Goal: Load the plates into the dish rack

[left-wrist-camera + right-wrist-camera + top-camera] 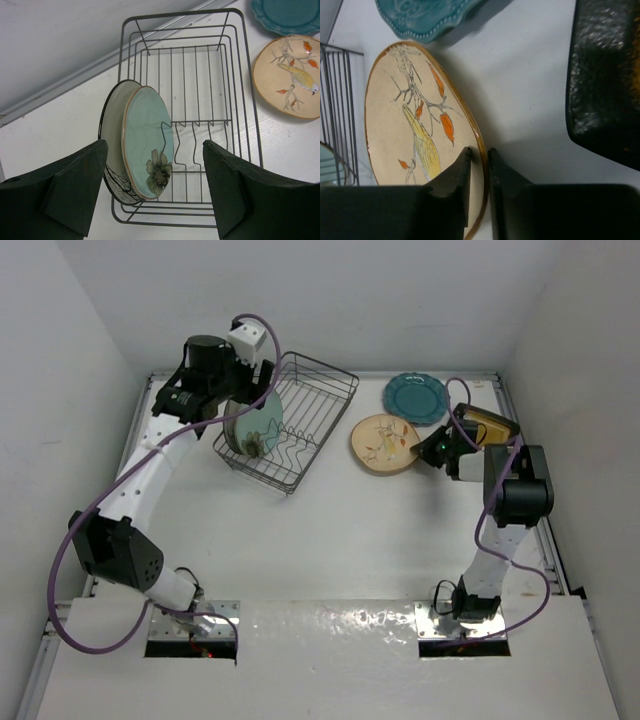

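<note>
The dish rack (305, 420) stands at the back left. A grey dark-rimmed plate (112, 130) and a pale aqua plate (147, 135) stand on edge at its near end. My left gripper (155, 190) hangs open above them, touching neither. To the right of the rack, the scalloped teal plate (415, 397) and the cream floral plate (383, 443) are on the table. My right gripper (480, 162) is shut on the cream plate's (410, 115) right rim, one finger on its face, one under it. The square amber plate (490, 424) lies partly under the right arm.
White walls close in the table at the back and on both sides. The rack's far two thirds (207, 120) hold no plates. A dark textured edge, likely the amber plate (602, 75), sits close to the right of my right fingers. The teal plate (425, 17) touches the cream one.
</note>
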You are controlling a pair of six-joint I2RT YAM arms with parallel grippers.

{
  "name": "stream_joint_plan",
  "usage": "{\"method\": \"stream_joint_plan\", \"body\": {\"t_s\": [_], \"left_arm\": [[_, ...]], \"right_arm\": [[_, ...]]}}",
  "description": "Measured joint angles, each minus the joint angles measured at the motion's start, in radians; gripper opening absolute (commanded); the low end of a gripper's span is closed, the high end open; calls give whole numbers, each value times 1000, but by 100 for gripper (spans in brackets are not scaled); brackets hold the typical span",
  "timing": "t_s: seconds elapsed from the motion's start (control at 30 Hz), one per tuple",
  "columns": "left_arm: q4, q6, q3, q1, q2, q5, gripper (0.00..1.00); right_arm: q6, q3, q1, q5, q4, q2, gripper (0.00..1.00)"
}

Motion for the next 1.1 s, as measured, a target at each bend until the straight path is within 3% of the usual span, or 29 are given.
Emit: {"method": "stream_joint_plan", "body": {"t_s": [0.03, 0.27, 0.37, 0.43, 0.63, 0.9, 1.1], "left_arm": [[-2, -1, 1, 0, 0, 6, 74], [-23, 0, 2, 0, 0, 62, 75], [-41, 13, 2, -2, -4, 124, 79], [-50, 27, 2, -11, -7, 161, 88], [-63, 93, 1, -159, -5, 182, 90], [-57, 95, 16, -253, 90, 230, 91], [-68, 102, 43, -314, 196, 269, 98]], "right_arm": [[-2, 0, 0, 3, -4, 4, 0], [-29, -19, -5, -64, -1, -3, 0], [-109, -88, -5, -107, 2, -93, 0], [-188, -136, -5, -135, -8, -187, 0], [-405, -234, 3, -205, -78, -452, 0], [-496, -311, 11, -249, -159, -634, 0], [-507, -317, 23, -353, -173, -771, 0]]}}
